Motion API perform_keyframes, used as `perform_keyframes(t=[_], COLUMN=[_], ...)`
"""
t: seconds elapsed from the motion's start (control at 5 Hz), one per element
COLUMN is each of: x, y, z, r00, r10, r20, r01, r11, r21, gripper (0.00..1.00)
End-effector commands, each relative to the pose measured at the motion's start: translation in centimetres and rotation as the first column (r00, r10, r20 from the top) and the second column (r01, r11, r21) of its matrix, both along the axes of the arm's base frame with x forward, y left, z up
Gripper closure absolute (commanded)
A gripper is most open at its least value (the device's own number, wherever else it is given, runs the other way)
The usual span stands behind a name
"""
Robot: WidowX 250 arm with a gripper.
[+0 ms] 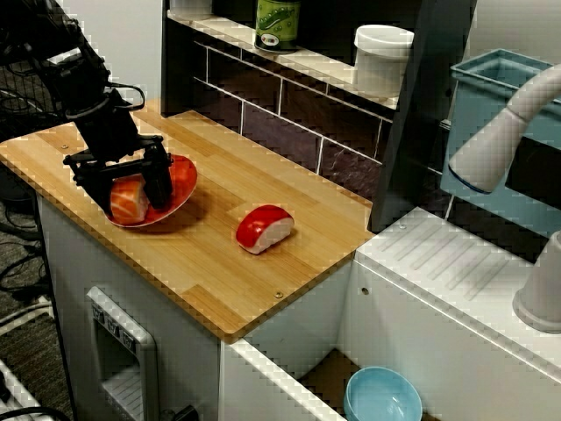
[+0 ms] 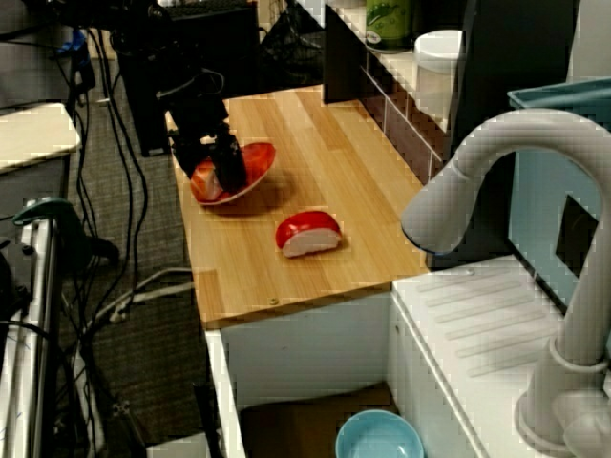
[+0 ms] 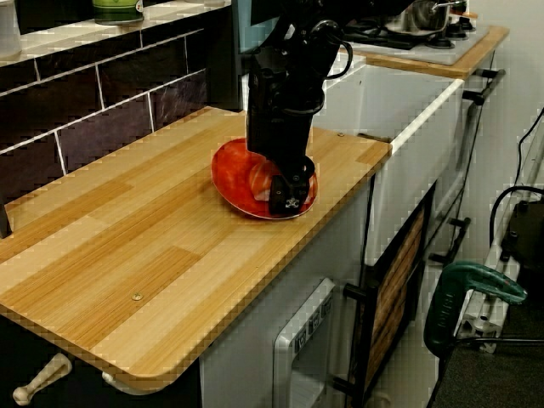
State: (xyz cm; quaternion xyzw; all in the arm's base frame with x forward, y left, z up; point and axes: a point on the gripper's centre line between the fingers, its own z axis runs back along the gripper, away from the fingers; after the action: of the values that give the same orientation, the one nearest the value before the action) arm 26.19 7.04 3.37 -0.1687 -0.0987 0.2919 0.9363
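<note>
Pale wooden counter point(image 1: 202, 263) of a play kitchen runs under my arm, with dark tiled backing behind it. My gripper point(image 1: 130, 195) points down over the left end of that counter. Its black fingers point(image 1: 159, 180) are narrowed around a salmon sushi piece point(image 1: 129, 203), one on each side and both seeming to touch it. The piece sits at the near edge of a red plate point(image 1: 182, 174). It rests on the plate. In the view from the plate end of the counter, the plate point(image 3: 234, 174) stands close to the counter's right edge, and my gripper point(image 3: 276, 189) hides most of the piece.

Further along the wood, well apart from the plate, a red-topped sushi piece point(image 1: 263, 228) lies on its side near the middle of the counter. From the sink end it point(image 2: 307, 234) lies between the plate and the counter's front edge.

Beyond that the white sink unit begins, with a blue bowl point(image 1: 383, 396) low in an opening below it and a grey faucet point(image 1: 500, 140) arching above. Farthest back, on the shelf over the tiles, stand a green can point(image 1: 277, 22) and a white container point(image 1: 382, 57).
</note>
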Motion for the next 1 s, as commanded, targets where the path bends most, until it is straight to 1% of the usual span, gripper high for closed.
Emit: perform_keyframes(t=[0.0,0.2,0.4,0.6,0.8], x=[0.7,1.2,2.0,2.6,2.9], y=[1.1,1.0,0.6,0.8,0.6], z=[1.1,1.4,2.1,2.7,4.2], r00=[0.999,0.997,0.985,0.962,0.961], r10=[0.047,0.073,0.159,0.224,0.214], r20=[0.000,-0.017,-0.062,-0.157,-0.173], r01=[-0.047,-0.074,-0.165,-0.254,-0.253], r11=[0.998,0.996,0.979,0.945,0.937], r21=[-0.035,-0.057,-0.120,-0.207,-0.241], gripper=[0.00,0.00,0.00,0.00,0.00])
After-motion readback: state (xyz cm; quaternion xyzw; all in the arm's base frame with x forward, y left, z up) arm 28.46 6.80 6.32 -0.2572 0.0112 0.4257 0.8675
